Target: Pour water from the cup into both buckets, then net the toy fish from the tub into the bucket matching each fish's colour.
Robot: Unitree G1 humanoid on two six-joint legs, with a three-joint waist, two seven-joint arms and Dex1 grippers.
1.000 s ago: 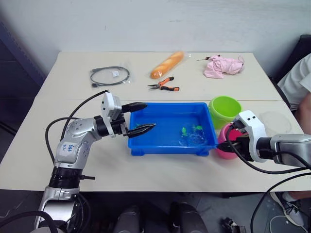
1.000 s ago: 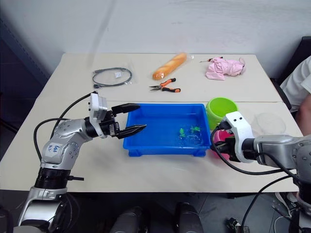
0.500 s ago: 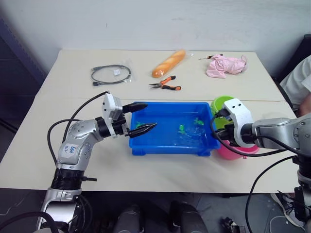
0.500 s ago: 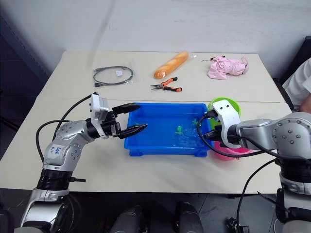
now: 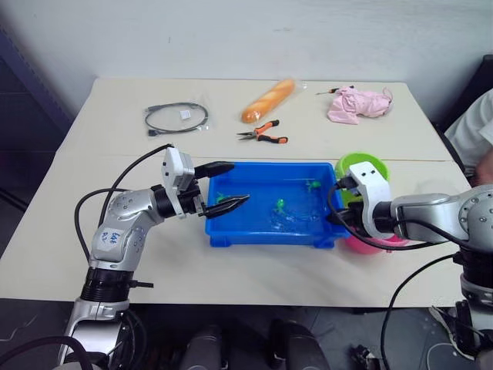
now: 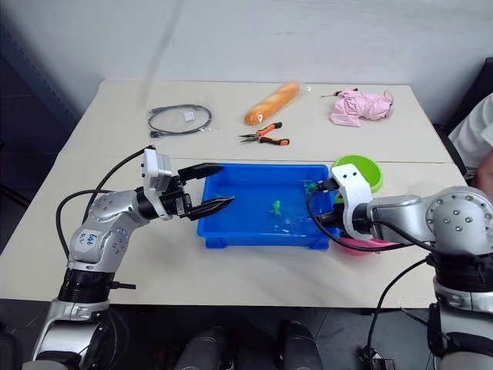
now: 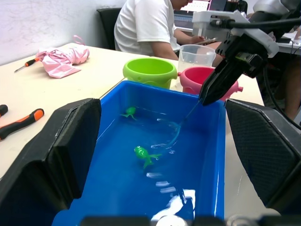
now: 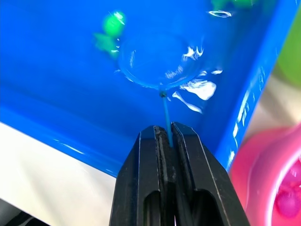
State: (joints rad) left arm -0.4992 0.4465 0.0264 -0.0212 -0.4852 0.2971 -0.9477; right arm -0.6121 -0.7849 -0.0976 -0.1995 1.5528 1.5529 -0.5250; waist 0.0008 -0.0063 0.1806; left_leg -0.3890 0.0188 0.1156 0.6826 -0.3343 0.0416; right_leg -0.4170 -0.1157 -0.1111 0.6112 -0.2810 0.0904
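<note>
Right now my right hand is pinched tight on the thin handle of the net, whose clear hoop sits in the water at the right end of the tub. I hold it low and slanted so the hoop can sweep under a fish. One green fish floats mid-tub just beside the hoop; another green fish lies by the far right corner.

My left hand hangs over the tub's left rim with its fingers spread wide and nothing between them, I judge to steady the tub if needed.

The green bucket and pink bucket stand touching the tub's right wall, close for a short carry; something pink already lies in the pink one. The cup stands beyond them.

The tub's right wall is the edge to clear when lifting the net out. The bench behind holds pliers, a cable, a bread loaf and a pink cloth, all well apart. A person sits beyond the far right corner.
</note>
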